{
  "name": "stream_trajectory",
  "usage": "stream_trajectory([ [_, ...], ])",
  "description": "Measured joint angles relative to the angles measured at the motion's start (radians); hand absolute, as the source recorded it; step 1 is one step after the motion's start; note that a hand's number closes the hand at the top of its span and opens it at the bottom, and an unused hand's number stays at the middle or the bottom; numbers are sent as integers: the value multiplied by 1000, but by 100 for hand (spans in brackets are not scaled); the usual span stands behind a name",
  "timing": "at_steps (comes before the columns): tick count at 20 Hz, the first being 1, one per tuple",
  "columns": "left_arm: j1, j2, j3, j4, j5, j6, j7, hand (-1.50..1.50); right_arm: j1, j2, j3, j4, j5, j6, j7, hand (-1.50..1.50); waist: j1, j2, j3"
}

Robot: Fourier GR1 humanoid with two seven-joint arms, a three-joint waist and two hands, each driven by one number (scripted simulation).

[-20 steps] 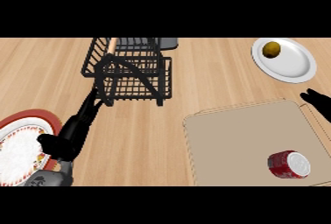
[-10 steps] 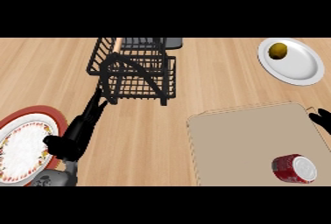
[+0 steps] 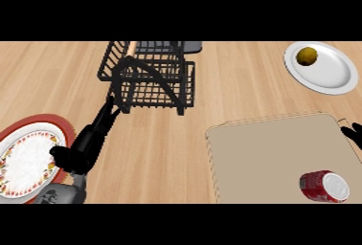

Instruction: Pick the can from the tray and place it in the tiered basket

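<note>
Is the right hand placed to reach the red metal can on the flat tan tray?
Probably yes: the right hand shows at the tan tray's right edge, and nothing stands between it and the red can.

Can [image 3: 324,185] on tray [image 3: 276,148], near right corner. Tiered basket [image 3: 152,76] behind, to left. Far plate [image 3: 333,74] right; near plate [image 3: 28,160] left.
</note>
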Motion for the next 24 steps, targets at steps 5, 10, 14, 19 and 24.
stream_trajectory([
  [5,-8,-6,3,-2,-6,-3,23,0,27,54,72,37,82,-17,-5,-150,4,1,0],
  [10,-2,-17,10,0,-13,-8,11,0,71,113,109,76,183,-26,-31,-150,1,-2,2],
  [14,-11,-24,14,15,-20,-14,2,0,80,144,110,144,216,-25,-49,-150,2,-3,3],
  [19,-8,-27,24,15,-24,-23,1,0,138,192,110,202,289,-26,-94,-150,-2,-4,3],
  [24,-6,-44,31,20,-39,-21,-14,0,177,248,105,256,353,-14,-140,-150,-2,-4,3],
])
